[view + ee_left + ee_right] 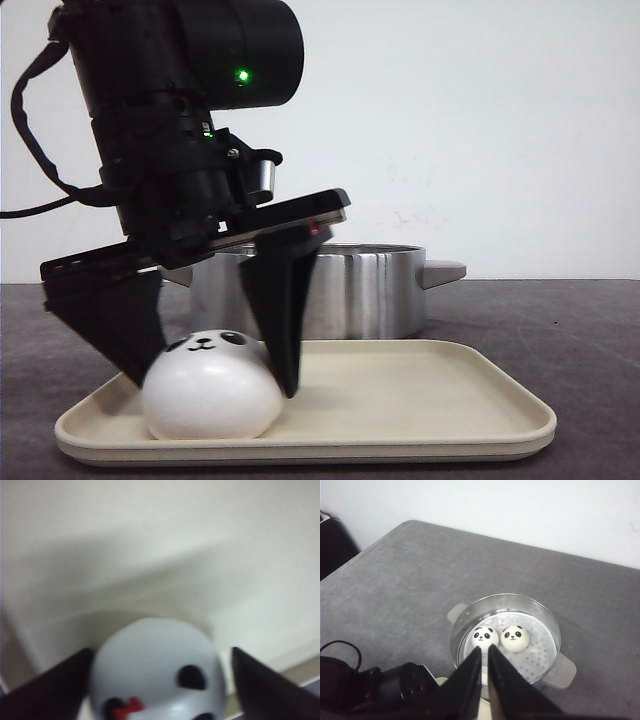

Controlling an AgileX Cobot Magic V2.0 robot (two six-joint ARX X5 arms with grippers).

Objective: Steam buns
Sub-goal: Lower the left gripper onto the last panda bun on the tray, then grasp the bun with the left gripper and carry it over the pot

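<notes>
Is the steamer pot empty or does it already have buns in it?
Not empty. The right wrist view shows two panda buns sitting side by side on the perforated tray inside the steamer pot.

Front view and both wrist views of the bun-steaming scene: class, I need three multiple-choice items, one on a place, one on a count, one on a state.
1. Where does the glossy white panda-faced bun nearest the left tool sit?
A. in the pot
B. on the cream plastic tray
C. on the bare table

2. How many panda buns lie in the shiny steel steamer pot?
A. two
B. none
C. four

3. How does the right tool stand?
A. spread wide
B. gripping a bun
C. fingers nearly together, holding nothing

Key: 1 B, the front view shows the bun resting on the tray. 2 A, the right wrist view shows two faces on the perforated insert. 3 C, only a thin gap shows between its fingers, with nothing in it.
</notes>
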